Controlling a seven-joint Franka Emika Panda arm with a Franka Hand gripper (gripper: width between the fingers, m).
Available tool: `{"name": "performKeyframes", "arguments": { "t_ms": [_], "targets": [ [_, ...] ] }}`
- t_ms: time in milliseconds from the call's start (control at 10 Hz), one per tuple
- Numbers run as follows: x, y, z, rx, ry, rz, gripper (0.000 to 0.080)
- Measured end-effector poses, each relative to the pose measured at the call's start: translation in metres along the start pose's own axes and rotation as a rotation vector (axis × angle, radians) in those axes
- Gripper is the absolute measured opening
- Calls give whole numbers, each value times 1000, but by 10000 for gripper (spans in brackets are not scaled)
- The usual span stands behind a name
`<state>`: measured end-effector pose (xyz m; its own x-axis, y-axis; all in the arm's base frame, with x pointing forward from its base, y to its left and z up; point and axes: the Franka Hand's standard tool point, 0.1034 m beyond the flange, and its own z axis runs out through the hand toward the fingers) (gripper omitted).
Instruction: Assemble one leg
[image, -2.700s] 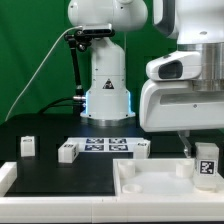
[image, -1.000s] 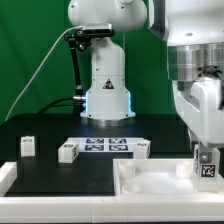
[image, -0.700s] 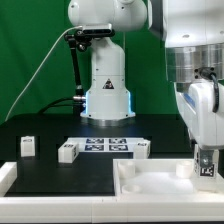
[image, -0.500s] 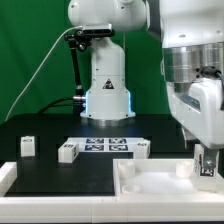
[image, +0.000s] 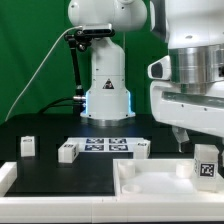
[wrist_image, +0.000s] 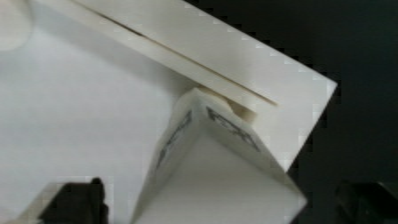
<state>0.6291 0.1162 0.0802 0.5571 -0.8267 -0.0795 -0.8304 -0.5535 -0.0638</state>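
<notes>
Hand (wrist_image: 219, 200) open, fingers wide either side of leg (image: 206, 163), upright at panel (image: 150, 186) corner. Prob. screw-in step; next: grip, twist.

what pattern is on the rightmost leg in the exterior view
The leg is white with a black-and-white square tag; clearest in the exterior view.

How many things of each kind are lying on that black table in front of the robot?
Small white plastic blocks with square black-and-white tags: 3
Large flat white panel with raised corners: 1
Thin flat white marker board: 1
Total: 5
</notes>
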Motion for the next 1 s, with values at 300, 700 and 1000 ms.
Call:
{"name": "performKeyframes", "arguments": {
  "t_ms": [300,700,1000],
  "targets": [
    [-3,-1,1,-24,15,-335,649],
    [-3,-1,3,-41,42,-699,649],
    [-4,-3,4,-32,52,-747,536]
  ]
}}
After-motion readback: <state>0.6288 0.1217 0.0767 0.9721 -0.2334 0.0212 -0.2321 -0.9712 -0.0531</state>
